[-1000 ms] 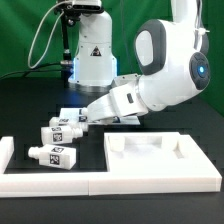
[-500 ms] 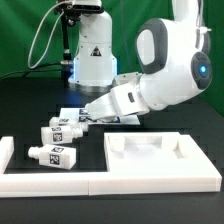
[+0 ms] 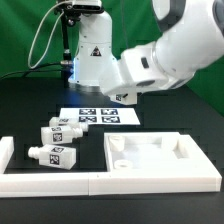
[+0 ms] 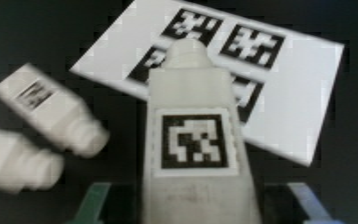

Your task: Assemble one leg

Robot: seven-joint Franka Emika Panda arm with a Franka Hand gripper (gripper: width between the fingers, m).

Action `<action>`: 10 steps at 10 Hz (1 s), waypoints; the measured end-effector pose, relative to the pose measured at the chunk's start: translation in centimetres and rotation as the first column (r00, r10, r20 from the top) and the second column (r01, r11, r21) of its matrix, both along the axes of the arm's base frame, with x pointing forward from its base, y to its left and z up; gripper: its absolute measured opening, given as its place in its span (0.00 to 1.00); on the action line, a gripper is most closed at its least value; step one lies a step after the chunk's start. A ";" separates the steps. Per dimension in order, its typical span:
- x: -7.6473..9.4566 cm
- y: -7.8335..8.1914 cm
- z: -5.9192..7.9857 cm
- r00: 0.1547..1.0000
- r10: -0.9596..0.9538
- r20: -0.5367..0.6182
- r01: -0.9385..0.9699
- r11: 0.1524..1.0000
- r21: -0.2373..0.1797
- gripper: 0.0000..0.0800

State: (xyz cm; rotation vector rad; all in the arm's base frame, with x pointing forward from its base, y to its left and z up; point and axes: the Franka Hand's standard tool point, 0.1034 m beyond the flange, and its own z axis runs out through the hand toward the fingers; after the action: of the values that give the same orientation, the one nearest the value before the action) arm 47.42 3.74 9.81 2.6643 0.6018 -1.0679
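Observation:
My gripper (image 3: 120, 99) is raised above the marker board (image 3: 98, 117) and is shut on a leg (image 3: 125, 96), whose tag shows beside the fingers. In the wrist view the held leg (image 4: 197, 130) fills the middle, tag facing the camera, stub end pointing away, between the two fingertips of the gripper (image 4: 202, 205). Three more legs lie on the table at the exterior view's left: one near the board (image 3: 66, 120), one below it (image 3: 61, 132) and one nearest the front (image 3: 52, 155). Two of them show in the wrist view (image 4: 48, 105) (image 4: 16, 160).
The large flat white square panel (image 3: 185, 152) with a raised rim lies at the exterior view's right. A white rail (image 3: 50, 182) runs along the table's front. The robot base (image 3: 92, 55) stands behind the marker board (image 4: 126, 50).
The arm has lifted up and back from the marker board, taking a leg up with it. The marker board is now uncovered.

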 end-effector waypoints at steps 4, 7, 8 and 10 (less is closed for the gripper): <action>0.6 0.2 0.2 0.977 0.012 0.212 -0.032 0.995 0.091 0.36; 8.0 2.4 5.2 0.873 -0.273 0.403 0.152 0.939 0.308 0.36; 9.5 1.9 6.2 0.836 -0.290 0.466 0.141 0.934 0.327 0.36; 9.5 1.8 5.6 0.772 -0.298 0.561 0.106 0.931 0.349 0.36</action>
State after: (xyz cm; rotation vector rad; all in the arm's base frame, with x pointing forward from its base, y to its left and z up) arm 56.96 5.52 15.42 3.1467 0.3563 -0.0894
